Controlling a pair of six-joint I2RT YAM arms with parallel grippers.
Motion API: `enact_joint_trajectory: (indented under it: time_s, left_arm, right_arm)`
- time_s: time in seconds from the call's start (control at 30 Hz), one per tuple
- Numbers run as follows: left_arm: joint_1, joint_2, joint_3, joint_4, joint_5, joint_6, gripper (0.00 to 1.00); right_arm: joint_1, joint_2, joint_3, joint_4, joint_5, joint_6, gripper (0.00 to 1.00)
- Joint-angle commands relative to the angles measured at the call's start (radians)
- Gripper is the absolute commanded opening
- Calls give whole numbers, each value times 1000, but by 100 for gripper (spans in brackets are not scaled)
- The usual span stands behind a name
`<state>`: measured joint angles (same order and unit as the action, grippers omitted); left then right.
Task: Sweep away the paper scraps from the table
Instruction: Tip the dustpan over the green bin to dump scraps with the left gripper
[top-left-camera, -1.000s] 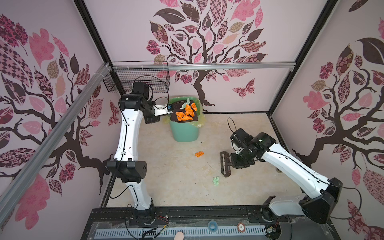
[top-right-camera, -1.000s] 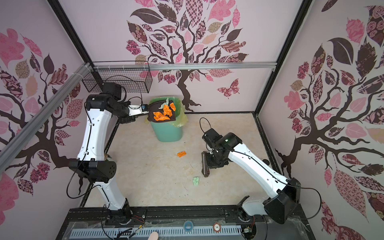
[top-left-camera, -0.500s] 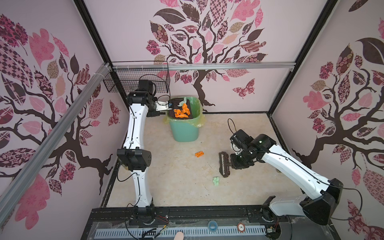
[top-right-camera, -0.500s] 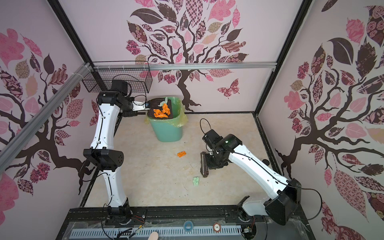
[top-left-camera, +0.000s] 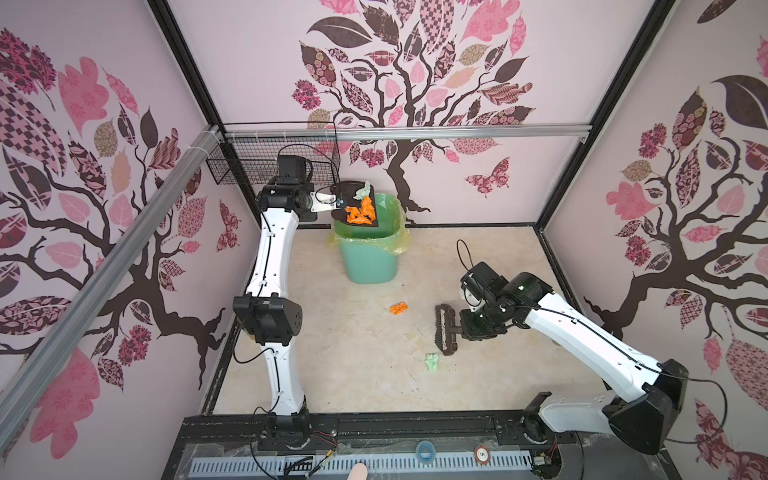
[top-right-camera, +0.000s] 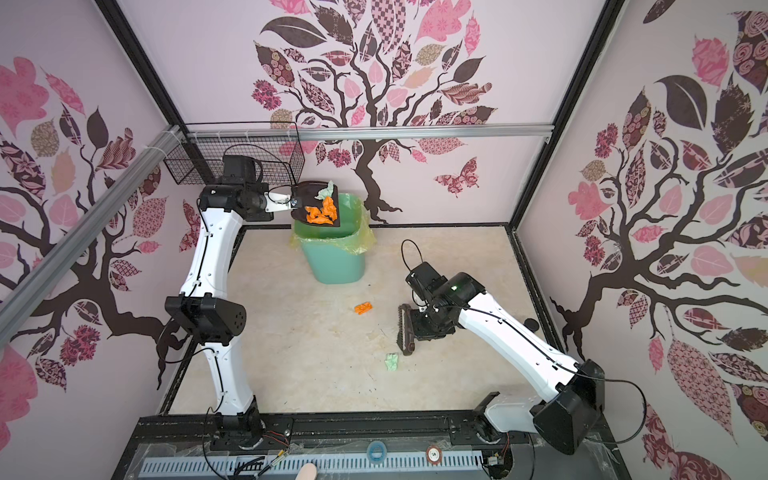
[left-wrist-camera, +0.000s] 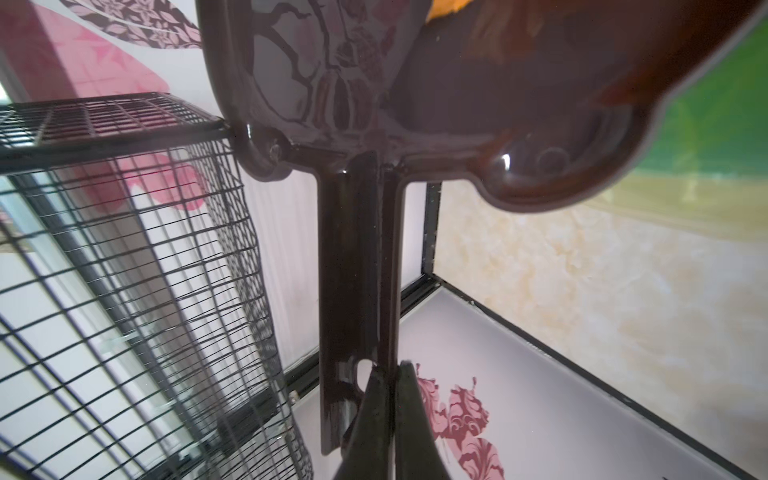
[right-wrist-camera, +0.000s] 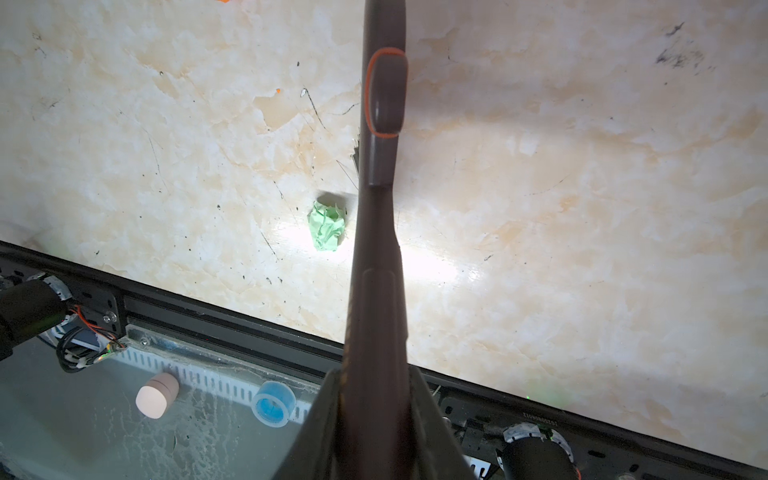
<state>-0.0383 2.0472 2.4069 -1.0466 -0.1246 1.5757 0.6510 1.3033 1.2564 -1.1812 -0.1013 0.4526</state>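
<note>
My left gripper (top-left-camera: 336, 201) (left-wrist-camera: 390, 368) is shut on the handle of a dark brown dustpan (top-left-camera: 347, 192) (left-wrist-camera: 457, 104). The pan hangs tilted above the green bin (top-left-camera: 368, 257) and carries several orange and mint paper scraps (top-left-camera: 360, 212). My right gripper (top-left-camera: 467, 328) (right-wrist-camera: 374, 376) is shut on the handle of a brush (right-wrist-camera: 376, 249). The brush head (top-left-camera: 444, 330) stands on the table (top-left-camera: 353, 382). One orange scrap (top-left-camera: 399, 308) lies left of the brush. A mint scrap (top-left-camera: 432, 361) (right-wrist-camera: 327, 226) lies just in front of the brush head.
The bin has a yellow-green liner (top-left-camera: 399, 245) and stands at the back wall. A black wire basket (top-left-camera: 249, 166) hangs at the back left, close to the left wrist. A black rail (top-left-camera: 395, 428) with a blue tape roll (top-left-camera: 424, 450) runs along the front.
The left arm has straightened up, carried the dustpan back over the bin's rear rim and tipped it; the scraps have slid towards its lip. The right arm and brush have barely moved.
</note>
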Motion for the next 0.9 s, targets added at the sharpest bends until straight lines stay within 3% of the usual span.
enact_joint_trajectory:
  time_s: [0.0, 0.17, 0.33, 0.63, 0.87]
  left_arm:
    - [-18, -95, -148, 250, -24, 85, 0]
    - [-31, -158, -262, 383, -18, 130, 0]
    - [-44, -184, -281, 379, -20, 137, 0]
    - [-40, -255, -244, 85, 60, 52, 0]
    - [-3, -419, -366, 48, 138, -7, 0]
  right_arm:
    - [-6, -10, -2, -20, -3, 10, 0]
    - [-7, -7, 32, -38, 13, 8, 0]
    - [-7, 0, 60, -50, 21, 1, 0]
    - [-9, 12, 136, -74, 41, -10, 0]
    - [-25, 73, 265, -64, 34, -22, 0]
